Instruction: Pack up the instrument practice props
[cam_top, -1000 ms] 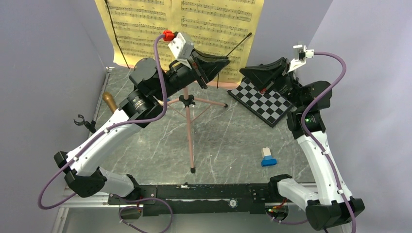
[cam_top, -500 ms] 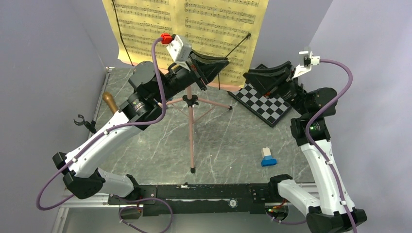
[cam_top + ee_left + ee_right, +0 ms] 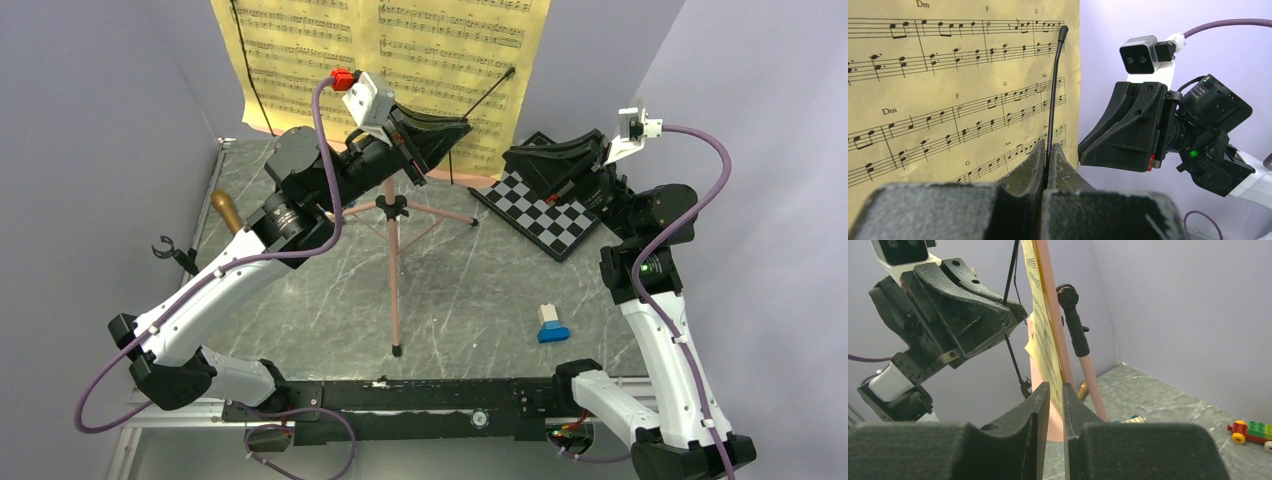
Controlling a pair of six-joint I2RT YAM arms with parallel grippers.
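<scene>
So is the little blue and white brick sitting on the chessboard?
No, the blue and white brick sits on the grey table, apart from the chessboard.

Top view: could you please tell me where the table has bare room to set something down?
The widest bare marble lies between the stand's near leg and the brick, up to the chessboard. A narrower strip lies between that leg and the left arm. The far edge is crowded: tripod hub, sheet music, chessboard.
</scene>
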